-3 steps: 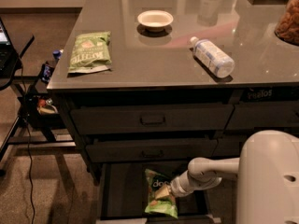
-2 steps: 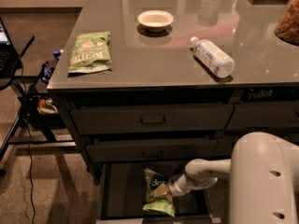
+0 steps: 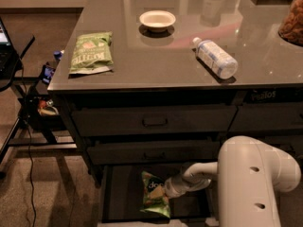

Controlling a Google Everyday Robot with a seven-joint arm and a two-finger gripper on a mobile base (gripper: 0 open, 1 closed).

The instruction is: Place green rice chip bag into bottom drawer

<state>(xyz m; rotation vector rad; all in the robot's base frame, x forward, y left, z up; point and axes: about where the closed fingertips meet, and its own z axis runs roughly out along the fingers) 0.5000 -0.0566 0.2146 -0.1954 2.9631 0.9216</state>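
My end effector (image 3: 164, 189) is low in the near part of the scene, inside the open bottom drawer (image 3: 122, 193), reaching in from the right on the end of the white arm (image 3: 253, 183). It sits against the right edge of the green rice chip bag (image 3: 153, 196), touching it. It has hold of the bag.

The bag is within the drawer's dark box, towards the middle, with its dark logo facing up and its lower end near the drawer's pale front edge.

Above the open drawer I see two thinner drawers, both closed: the middle one (image 3: 154, 154) and the top one (image 3: 155, 122), each with a small handle.

On the tabletop (image 3: 156, 63) an olive-green bag (image 3: 91, 52) lies flat near the left edge. A pale bowl (image 3: 157, 20) stands further back, about centre. To its right a clear bottle (image 3: 216, 58) lies on its side, cap pointing far-left. All three are well apart from one another.

To the left of the cabinet, a dark cable (image 3: 29, 174) trails down over the carpet.
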